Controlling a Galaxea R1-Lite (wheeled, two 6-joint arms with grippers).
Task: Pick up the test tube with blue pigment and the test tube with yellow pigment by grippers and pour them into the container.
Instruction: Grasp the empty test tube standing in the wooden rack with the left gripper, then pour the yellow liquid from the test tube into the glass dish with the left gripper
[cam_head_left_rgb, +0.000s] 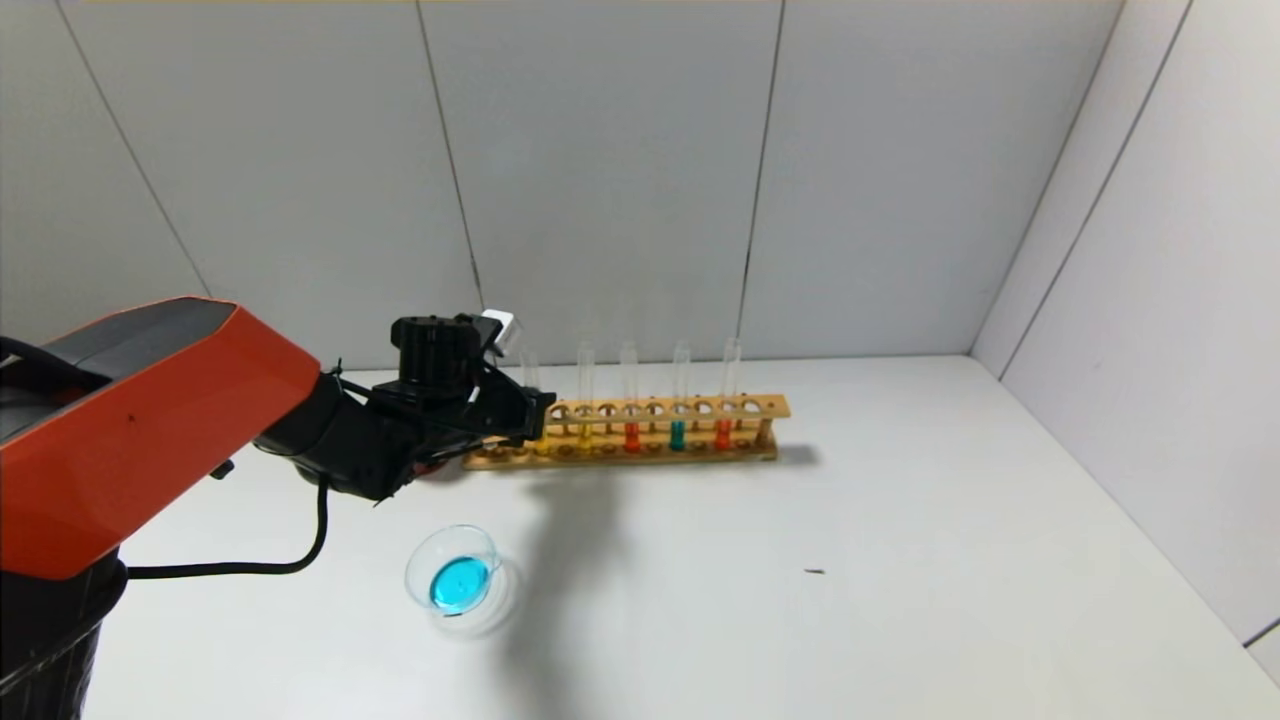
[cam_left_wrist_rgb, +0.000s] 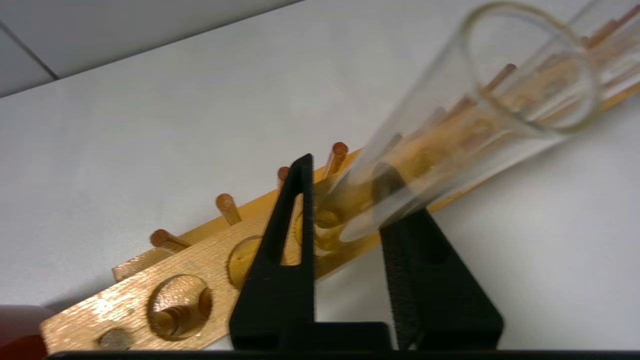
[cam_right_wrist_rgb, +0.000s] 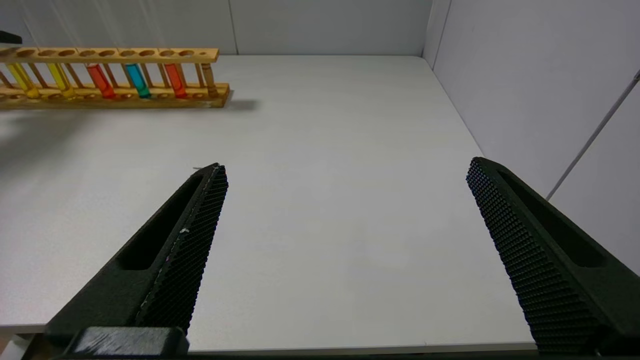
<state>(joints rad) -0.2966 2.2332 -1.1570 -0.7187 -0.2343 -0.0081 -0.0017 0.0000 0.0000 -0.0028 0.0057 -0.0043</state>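
Left gripper (cam_left_wrist_rgb: 345, 200) fingers straddle yellow-pigment test tube (cam_left_wrist_rgb: 465, 125) standing in wooden rack (cam_head_left_rgb: 640, 432); contact unclear. Glass container (cam_head_left_rgb: 452, 572) holds blue liquid. Right gripper (cam_right_wrist_rgb: 345, 175) spread wide, parked.

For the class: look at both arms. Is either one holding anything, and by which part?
The left pincer grips a clear test tube around its lower body, over the wooden rack. The right pincer is open and holds nothing.

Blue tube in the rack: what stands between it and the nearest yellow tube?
One orange-red tube stands between the blue tube and the nearest yellow tube; right wrist view shows it.
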